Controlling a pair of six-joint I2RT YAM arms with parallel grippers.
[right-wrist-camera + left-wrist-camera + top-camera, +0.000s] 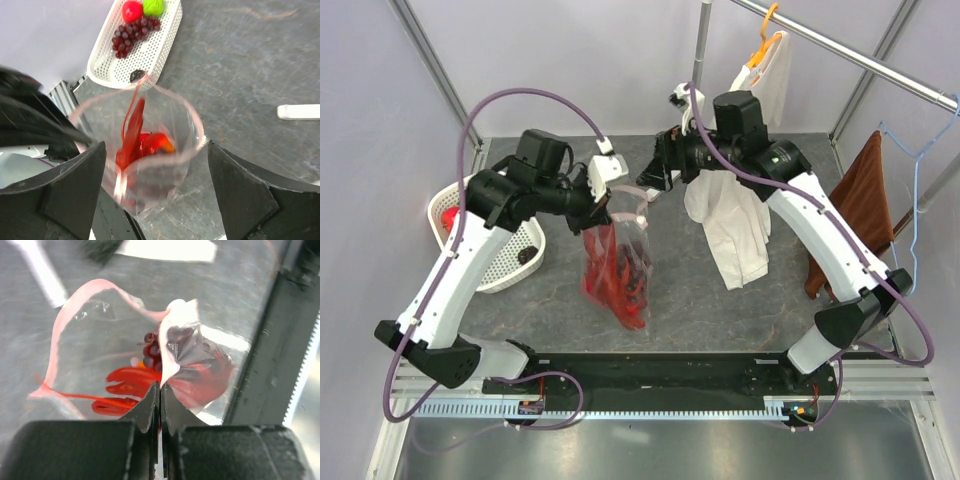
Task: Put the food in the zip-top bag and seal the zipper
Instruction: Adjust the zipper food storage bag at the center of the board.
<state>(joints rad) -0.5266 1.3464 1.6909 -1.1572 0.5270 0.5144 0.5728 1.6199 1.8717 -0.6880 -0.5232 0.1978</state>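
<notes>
Zip-top bag (617, 262): hangs mouth-up over the middle of the surface (740, 320), held from the top so that food can drop straight in.
Left pincer (160, 389): closed on the bag's top edge, pinching the film; this one grip carries the floppy bag and keeps it upright.
Right pincer (156, 150): fingers spread wide and empty, poised just to the right of the bag's mouth.
Zipper (54, 342): unsealed, with the pink strip bowed into a wide loop, which is why the mouth gapes.
Inside the bag: red chilli peppers (131, 131) lie along the bottom, with dark grapes (149, 347) above them.
White basket (167, 42): stands on the surface left of the bag and holds a red apple (131, 9), a green piece (153, 6) and a grape bunch (131, 34).
Progress: judged partly loaded, since the basket's pieces are not yet in the bag and the strip is not yet pressed.
Next move: probably the right arm reaches left to the basket while the left holds the mouth steady.
Risk: hung from a single pinch, the mouth may sag or twist shut.
</notes>
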